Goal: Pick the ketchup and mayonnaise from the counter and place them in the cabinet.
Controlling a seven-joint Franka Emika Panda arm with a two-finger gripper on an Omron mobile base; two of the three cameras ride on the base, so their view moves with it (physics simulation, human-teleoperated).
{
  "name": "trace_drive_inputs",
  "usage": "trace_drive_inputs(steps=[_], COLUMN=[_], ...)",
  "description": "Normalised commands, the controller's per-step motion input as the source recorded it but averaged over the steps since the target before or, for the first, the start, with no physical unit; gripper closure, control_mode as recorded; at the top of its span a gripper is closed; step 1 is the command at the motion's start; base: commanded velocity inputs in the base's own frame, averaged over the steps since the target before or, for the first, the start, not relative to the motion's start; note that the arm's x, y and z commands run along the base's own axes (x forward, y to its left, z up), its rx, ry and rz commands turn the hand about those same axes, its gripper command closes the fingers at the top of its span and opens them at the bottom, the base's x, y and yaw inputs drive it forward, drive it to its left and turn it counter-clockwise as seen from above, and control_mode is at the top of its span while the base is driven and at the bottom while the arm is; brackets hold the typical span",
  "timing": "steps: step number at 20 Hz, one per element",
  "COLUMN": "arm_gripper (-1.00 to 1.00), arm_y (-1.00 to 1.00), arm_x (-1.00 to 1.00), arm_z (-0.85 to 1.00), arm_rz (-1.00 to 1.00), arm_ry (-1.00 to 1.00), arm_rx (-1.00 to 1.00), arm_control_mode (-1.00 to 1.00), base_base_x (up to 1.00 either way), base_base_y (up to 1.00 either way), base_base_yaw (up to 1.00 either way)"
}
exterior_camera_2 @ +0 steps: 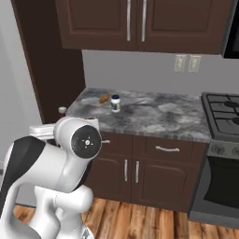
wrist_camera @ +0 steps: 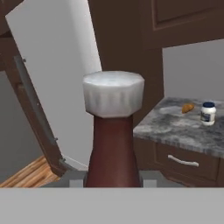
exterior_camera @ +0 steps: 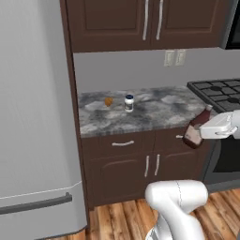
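between our 2 fingertips sits the ketchup (wrist_camera: 113, 131), clamped low on its dark red body, neck and pale cap rising straight ahead of the gripper (exterior_camera: 202, 132); the jaws are closed about as far as the bottle allows. seen from the left base view, the bottle leans, cap up toward the stove (exterior_camera: 220, 91) and base down over the drawer fronts, off the counter (exterior_camera: 154, 112) and just past its front edge.

beyond the fingers and to one side, the mayonnaise (wrist_camera: 208, 113) stands upright on the counter, well apart from us, with a small orange thing (wrist_camera: 188, 107) just beside it.

what we judge could go wrong: the bottle is tilted and held low on a rounded body, so a quick swing could let it pivot or slide in the grip. sweeping it back across the slab might clip the counter edge or knock the jar. we cannot tell from here whether the cabinet (exterior_camera_2: 51, 60) is open; a closed door would block the bottle.

open room: free air in front of the drawers and above the wood floor (exterior_camera: 122, 220). the tight edges are the counter lip, the wall cupboards (exterior_camera: 145, 23) overhead, the fridge (exterior_camera: 33, 117) flank and the stove.
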Motion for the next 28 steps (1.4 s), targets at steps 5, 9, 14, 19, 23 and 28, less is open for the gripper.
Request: trace_drive_inputs(steps=[5,9,14,19,23,28], arm_gripper=[1.00,1.00,1.00,1.00,1.00,1.00], arm_y=[0.00,0.00,0.00,0.00,0.00,0.00], arm_x=[0.00,0.00,0.00,0.00,0.00,0.00], arm_z=[0.00,0.00,0.00,0.00,0.00,0.00], arm_rz=[0.00,0.00,0.00,0.00,0.00,0.00], arm_ry=[0.00,0.00,0.00,0.00,0.00,0.00], arm_rx=[0.00,0.00,0.00,0.00,0.00,0.00], arm_control_mode=[1.00,1.00,1.00,1.00,1.00,1.00], base_base_x=[-0.21,-0.01,-0.04,-0.04,0.00,0.00], base_base_y=[0.48,0.86,1.00,1.00,0.99,0.85], base_base_yaw=[0.00,0.00,0.00,0.00,0.00,0.00])
